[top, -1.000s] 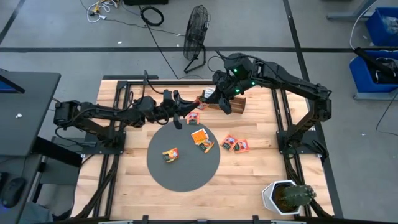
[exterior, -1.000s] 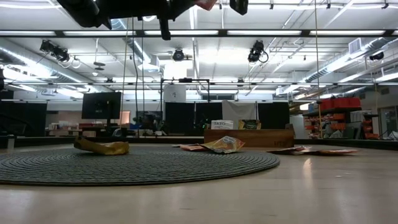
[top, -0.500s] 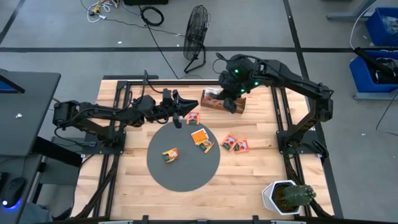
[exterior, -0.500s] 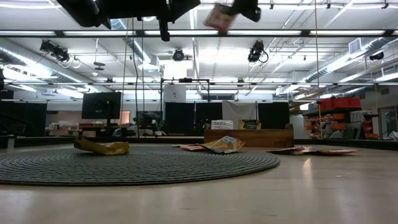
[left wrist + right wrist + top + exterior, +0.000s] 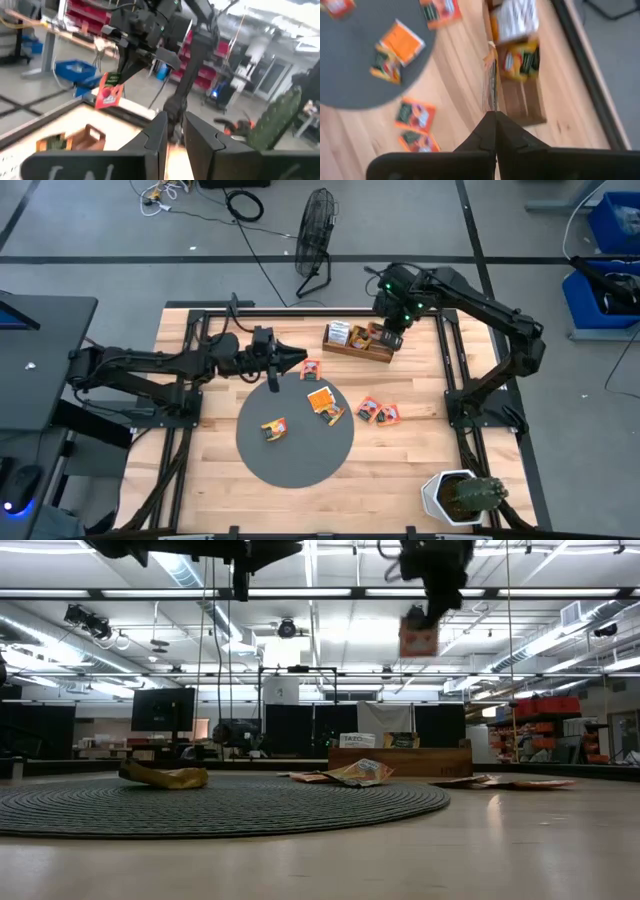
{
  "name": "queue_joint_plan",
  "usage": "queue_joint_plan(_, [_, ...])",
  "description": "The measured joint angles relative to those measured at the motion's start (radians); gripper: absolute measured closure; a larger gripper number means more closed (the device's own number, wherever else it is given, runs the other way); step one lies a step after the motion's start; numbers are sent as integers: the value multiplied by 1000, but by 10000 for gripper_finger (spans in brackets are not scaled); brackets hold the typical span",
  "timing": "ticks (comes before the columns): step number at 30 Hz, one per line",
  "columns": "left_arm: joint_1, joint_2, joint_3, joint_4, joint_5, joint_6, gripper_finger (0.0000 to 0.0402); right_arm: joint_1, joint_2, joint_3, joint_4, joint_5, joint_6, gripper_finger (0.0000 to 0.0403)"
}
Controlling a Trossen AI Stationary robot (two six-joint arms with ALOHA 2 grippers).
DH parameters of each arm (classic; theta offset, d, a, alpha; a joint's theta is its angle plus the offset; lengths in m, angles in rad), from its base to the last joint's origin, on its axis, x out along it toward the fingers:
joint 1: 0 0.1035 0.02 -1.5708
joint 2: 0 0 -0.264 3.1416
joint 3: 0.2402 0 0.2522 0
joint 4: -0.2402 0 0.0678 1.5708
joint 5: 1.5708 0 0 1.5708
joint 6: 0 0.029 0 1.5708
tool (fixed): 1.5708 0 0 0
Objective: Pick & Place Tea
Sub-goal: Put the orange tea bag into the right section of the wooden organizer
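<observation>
My right gripper (image 5: 389,331) hangs over the right end of the wooden box (image 5: 358,342) at the table's far side, shut on a red-orange tea packet (image 5: 419,637). The box holds a white packet (image 5: 517,19) and a yellow-green one (image 5: 521,61). Three packets (image 5: 322,402) lie flat on the grey disc (image 5: 295,460), and two more (image 5: 378,411) on the wood to its right. My left gripper (image 5: 298,358) hovers over the disc's far edge; its fingers (image 5: 157,134) stand a narrow gap apart, holding nothing. My right gripper pinches the red-orange packet between its two fingers by the upper edge (image 5: 421,618), coming from above and pointing down. The packet hangs upright below the fingertips (image 5: 116,75), lifted clear above the box; in the right wrist view it shows edge-on (image 5: 490,82).
A potted cactus (image 5: 462,495) stands at the table's near right corner. Dark metal frames (image 5: 455,370) run along the table's left and right sides. A fan (image 5: 316,225) stands on the floor beyond the far edge. Bare wood lies near the disc's left.
My right gripper has carried the packet toward the table's right, from the box's left end to over its right end, and has come down. The packet, tilted before, now hangs upright. My left gripper has drawn back a little toward the left.
</observation>
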Motion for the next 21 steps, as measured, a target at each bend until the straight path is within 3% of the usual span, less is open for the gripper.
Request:
queue_joint_plan(10, [-65, -40, 0, -86, 2, 20, 335, -73, -43, -365, 272, 2, -55, 403])
queue_joint_plan(21, [-127, -40, 0, -85, 1, -35, 335, -185, -43, -562, 436, -1, -105, 403])
